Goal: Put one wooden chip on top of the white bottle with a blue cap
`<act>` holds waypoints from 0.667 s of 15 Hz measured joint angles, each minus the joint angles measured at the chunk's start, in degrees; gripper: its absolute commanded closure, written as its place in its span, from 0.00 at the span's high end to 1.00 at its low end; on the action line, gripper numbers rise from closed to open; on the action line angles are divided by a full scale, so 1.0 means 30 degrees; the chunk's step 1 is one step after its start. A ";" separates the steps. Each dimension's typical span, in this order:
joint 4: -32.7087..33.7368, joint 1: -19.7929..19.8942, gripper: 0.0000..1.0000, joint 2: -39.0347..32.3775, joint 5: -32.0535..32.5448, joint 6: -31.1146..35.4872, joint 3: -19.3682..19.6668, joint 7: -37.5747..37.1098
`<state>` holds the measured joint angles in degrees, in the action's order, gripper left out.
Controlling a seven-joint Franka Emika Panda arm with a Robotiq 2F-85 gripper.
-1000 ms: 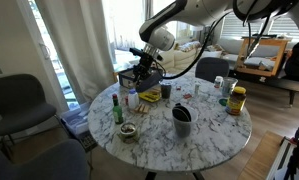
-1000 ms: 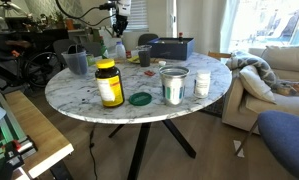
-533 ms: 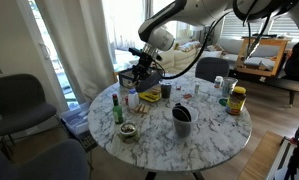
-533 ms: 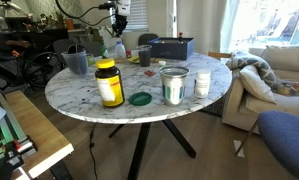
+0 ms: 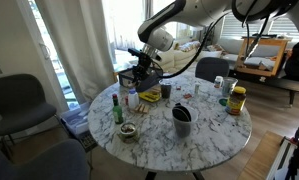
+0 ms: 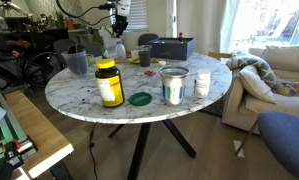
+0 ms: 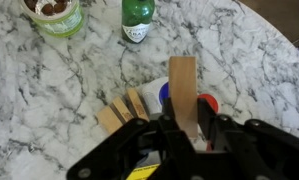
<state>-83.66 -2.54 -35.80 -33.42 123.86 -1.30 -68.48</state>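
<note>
The round marble desk looks the same as it did a second ago, and the arm has not moved either. It hangs over the far side of the desk, right above the bottle. I think this means it has stopped to line things up, so the drop is not done yet. In the wrist view the jaws are closed narrow on one flat chip, pinching its lower end so the rest sticks out past them. The blue cap of the bottle peeks out just beside the chip, partly under it. I cannot tell if the chip touches the cap. More chips lie on the desk, close beside the bottle. A green bottle stands a bit farther from it.
</note>
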 measured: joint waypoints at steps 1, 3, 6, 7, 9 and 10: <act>0.0052 0.0002 0.07 -0.0018 0.0000 0.0000 0.0022 -0.0141; 0.0196 0.0002 0.07 -0.0107 0.0001 0.0000 0.0037 -0.0424; 0.0484 0.0001 0.07 -0.0430 0.0001 0.0000 0.0022 -0.0626; 0.0580 -0.0001 0.07 -0.0553 0.0001 0.0000 0.0017 -0.0689; 0.0816 -0.0005 0.07 -0.0805 0.0001 0.0000 -0.0009 -0.0768; 0.0923 -0.0007 0.07 -0.0920 0.0001 0.0000 -0.0033 -0.0779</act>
<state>-80.89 -2.56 -38.56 -33.41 123.86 -1.40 -70.81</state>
